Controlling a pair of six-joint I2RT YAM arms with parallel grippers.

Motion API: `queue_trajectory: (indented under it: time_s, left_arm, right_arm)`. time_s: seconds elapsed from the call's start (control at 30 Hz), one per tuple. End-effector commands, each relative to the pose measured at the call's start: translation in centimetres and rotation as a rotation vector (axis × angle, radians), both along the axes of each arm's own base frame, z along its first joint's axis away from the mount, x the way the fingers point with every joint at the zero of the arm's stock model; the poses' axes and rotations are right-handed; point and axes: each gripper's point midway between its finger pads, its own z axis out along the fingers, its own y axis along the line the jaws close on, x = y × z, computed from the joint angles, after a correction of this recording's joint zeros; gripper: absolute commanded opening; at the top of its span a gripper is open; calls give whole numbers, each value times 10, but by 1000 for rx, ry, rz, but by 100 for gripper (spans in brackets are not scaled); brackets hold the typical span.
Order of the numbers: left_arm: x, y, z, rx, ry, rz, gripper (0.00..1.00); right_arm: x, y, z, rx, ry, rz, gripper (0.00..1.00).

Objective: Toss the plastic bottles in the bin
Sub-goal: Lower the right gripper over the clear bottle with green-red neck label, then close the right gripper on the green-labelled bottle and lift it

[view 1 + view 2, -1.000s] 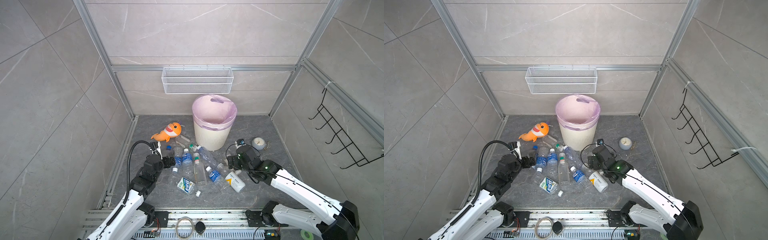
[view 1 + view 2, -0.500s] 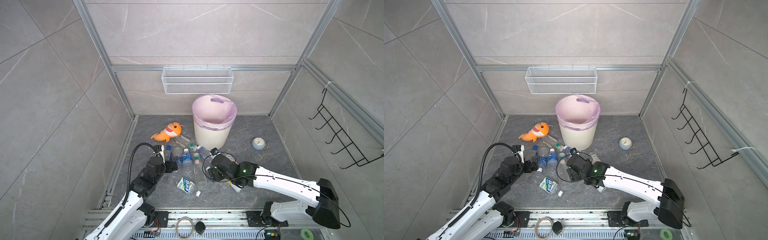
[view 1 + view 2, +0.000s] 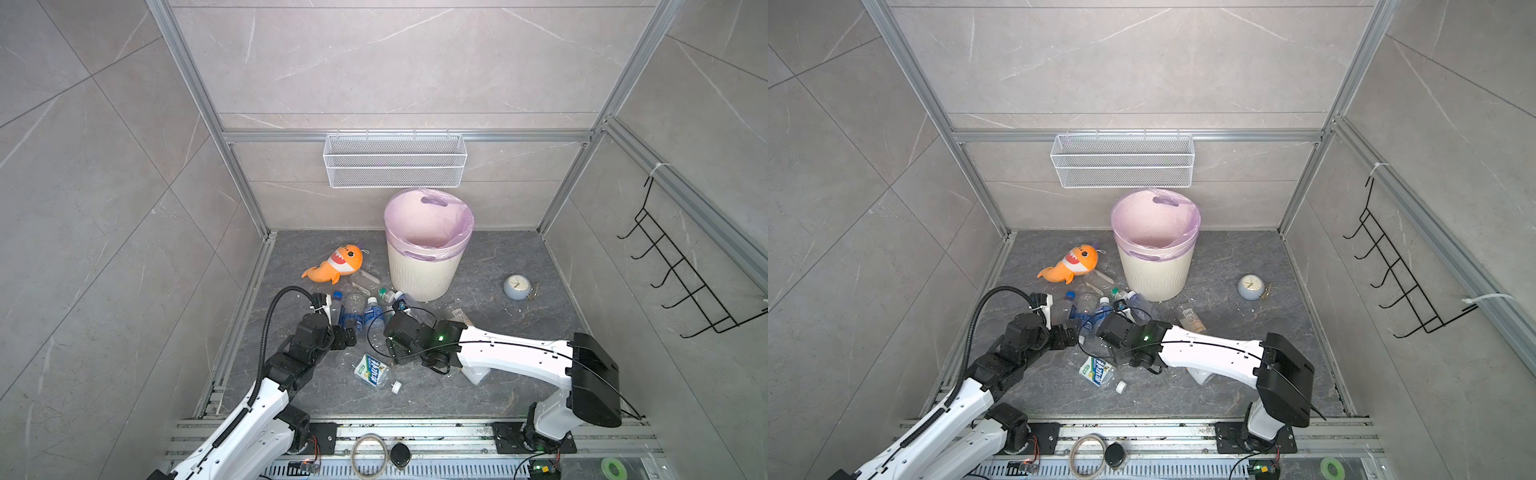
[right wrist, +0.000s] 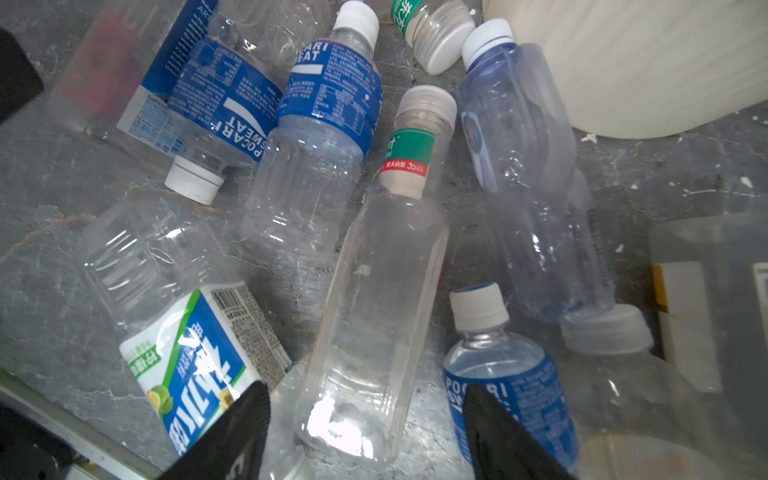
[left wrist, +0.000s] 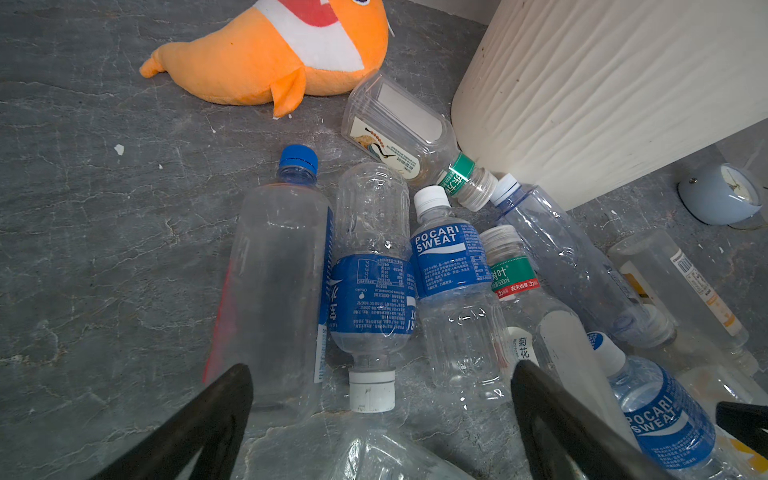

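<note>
Plastic bottles (image 5: 370, 291) lie heaped just ahead of the left jaws, spread wide; the right jaws, also spread, straddle one clear green-banded bottle (image 4: 374, 311), gaps either side.

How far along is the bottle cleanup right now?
Done: nothing; no bottle shows in the bin. In hand: the right tool straddles a clear green-necked bottle, jaws apart; the left tool hangs open. Left: the whole bottle pile on the floor.

Bottles (image 3: 372, 316) before bin (image 3: 424, 276) (plush (image 3: 337, 267) left)
</note>
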Motion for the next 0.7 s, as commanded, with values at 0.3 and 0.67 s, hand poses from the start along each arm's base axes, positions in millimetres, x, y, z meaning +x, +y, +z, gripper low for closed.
queue_trajectory:
  time_s: [0.3, 0.67]
  left_arm:
    - [-2, -3, -8, -16, 20, -6, 99]
    - [-4, -4, -20, -21, 39, -13, 99]
  right_arm:
    - [12, 4, -37, -50, 69, -102, 81]
    - [16, 6, -63, -66, 118, -114, 82]
